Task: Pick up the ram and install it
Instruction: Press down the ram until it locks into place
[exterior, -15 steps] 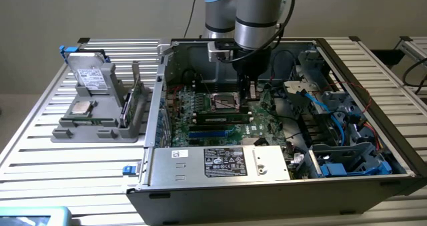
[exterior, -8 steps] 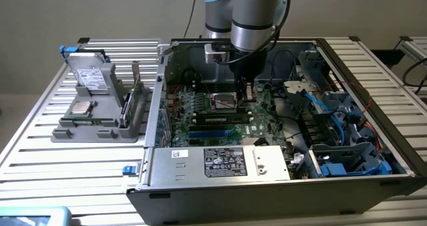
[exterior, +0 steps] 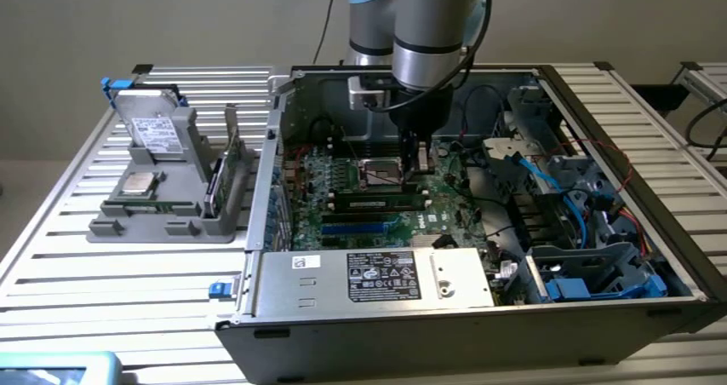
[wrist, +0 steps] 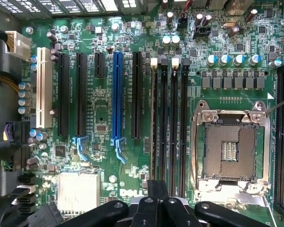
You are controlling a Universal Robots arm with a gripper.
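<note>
The ram (exterior: 380,203), a long dark stick with a white sticker, stands on edge in a memory slot of the green motherboard (exterior: 340,185) inside the open computer case. My gripper (exterior: 423,163) hangs just behind it, over the slots next to the CPU socket (exterior: 380,176). In the wrist view the black fingertips (wrist: 158,188) are pressed together, shut with nothing between them, above one end of the row of memory slots (wrist: 174,123). The empty CPU socket (wrist: 229,149) lies beside those slots.
The case walls (exterior: 278,155) and the power supply (exterior: 375,274) hem in the board. Cables and drive bays (exterior: 580,223) crowd the exterior view's right. A grey holder (exterior: 159,206) with parts and an upright green card (exterior: 231,176) stands outside the case on the slatted table.
</note>
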